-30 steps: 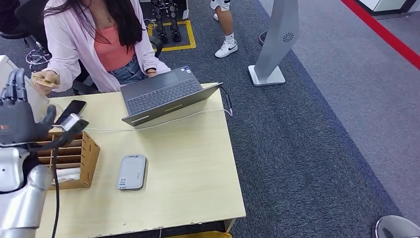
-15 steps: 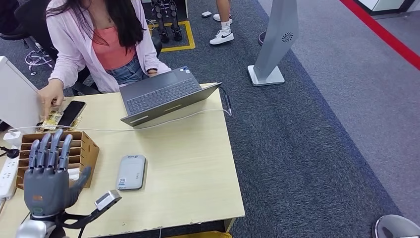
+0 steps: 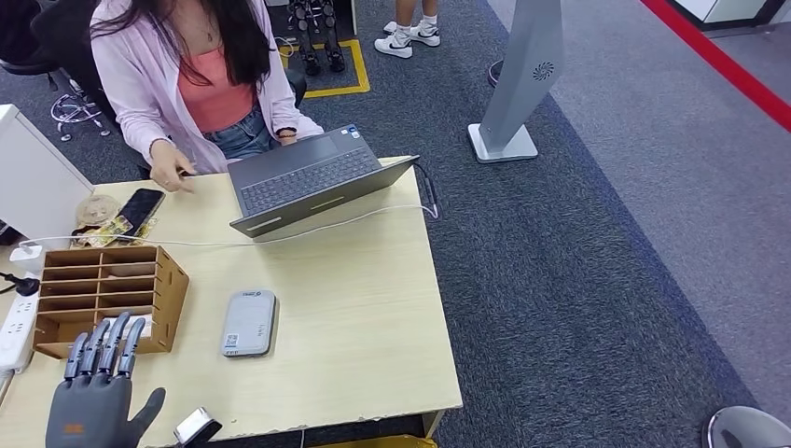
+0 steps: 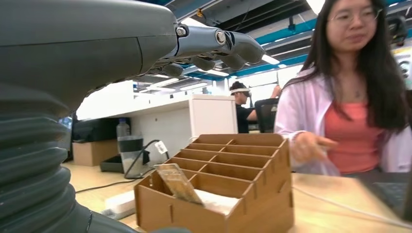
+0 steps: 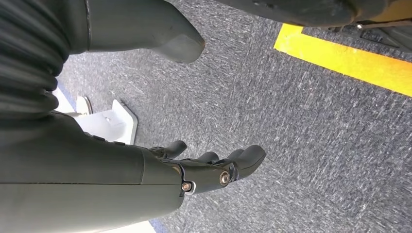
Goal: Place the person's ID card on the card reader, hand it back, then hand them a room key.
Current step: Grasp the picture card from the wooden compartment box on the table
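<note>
The grey card reader (image 3: 248,323) lies flat near the middle of the pale table (image 3: 364,317). To its left stands a wooden slotted organizer (image 3: 110,297); in the left wrist view the organizer (image 4: 228,189) has a golden patterned card (image 4: 177,182) leaning in a front slot. My left hand (image 3: 99,398) hovers at the table's front left corner, fingers spread, holding nothing; its fingers (image 4: 214,46) are stretched out in the wrist view. A golden card (image 3: 101,227) lies beside a black phone (image 3: 140,207). My right hand (image 5: 214,167) hangs over carpet, empty.
A person sits behind the table, one hand (image 3: 171,175) beside an open laptop (image 3: 308,177). A white cable (image 3: 308,230) crosses the table. A white power strip (image 3: 17,317) lies at the left edge. A grey stand (image 3: 511,93) is on the carpet.
My left hand has dropped from up near the person to the table's front left corner. The person laid a golden card by the phone and moved their hand toward the laptop.
</note>
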`<state>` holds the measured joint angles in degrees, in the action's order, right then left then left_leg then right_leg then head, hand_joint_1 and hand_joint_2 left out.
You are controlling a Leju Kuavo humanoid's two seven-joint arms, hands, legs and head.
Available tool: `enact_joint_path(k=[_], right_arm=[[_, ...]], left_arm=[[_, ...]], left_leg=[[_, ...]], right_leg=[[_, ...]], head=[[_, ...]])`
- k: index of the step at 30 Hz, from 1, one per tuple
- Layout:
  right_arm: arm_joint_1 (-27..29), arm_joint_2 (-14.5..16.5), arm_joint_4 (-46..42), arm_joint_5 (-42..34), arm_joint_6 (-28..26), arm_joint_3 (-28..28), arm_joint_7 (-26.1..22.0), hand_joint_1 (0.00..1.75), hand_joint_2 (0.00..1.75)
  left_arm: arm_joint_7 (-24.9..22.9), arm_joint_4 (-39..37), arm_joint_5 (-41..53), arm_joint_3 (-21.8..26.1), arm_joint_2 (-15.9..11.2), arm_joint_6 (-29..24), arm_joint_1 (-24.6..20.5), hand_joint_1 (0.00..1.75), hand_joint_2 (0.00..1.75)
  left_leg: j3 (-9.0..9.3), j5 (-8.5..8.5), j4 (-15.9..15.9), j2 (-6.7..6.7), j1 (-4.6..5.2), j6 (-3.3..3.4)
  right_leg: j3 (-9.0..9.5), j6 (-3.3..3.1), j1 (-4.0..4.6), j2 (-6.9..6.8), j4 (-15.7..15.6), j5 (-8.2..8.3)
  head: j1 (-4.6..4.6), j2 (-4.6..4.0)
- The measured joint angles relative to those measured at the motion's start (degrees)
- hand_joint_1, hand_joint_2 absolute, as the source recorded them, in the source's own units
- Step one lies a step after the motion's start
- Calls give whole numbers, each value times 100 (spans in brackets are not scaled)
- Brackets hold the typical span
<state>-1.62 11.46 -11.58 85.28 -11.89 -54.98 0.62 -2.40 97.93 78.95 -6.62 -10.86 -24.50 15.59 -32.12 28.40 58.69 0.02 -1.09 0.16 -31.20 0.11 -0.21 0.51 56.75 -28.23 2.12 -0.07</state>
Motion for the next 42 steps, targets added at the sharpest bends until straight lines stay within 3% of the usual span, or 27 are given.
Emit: enact_joint_path(k=[27, 42], right_arm=[[-41, 10, -1, 147, 66, -72, -20, 0, 175], [-45, 8, -1, 151, 99, -72, -20, 0, 175]], left_arm=[[28, -1384, -396, 964, 74, 301, -1217, 0, 175], [38, -1927, -429, 1199, 54, 310, -1405, 0, 175]], left_leg=[[0, -2, 1, -1, -1, -1], [0, -2, 1, 0, -1, -1]], right_leg=[[1, -2, 0, -1, 2, 2], [0, -2, 0, -1, 3, 2]], head=[[0, 0], [0, 0]])
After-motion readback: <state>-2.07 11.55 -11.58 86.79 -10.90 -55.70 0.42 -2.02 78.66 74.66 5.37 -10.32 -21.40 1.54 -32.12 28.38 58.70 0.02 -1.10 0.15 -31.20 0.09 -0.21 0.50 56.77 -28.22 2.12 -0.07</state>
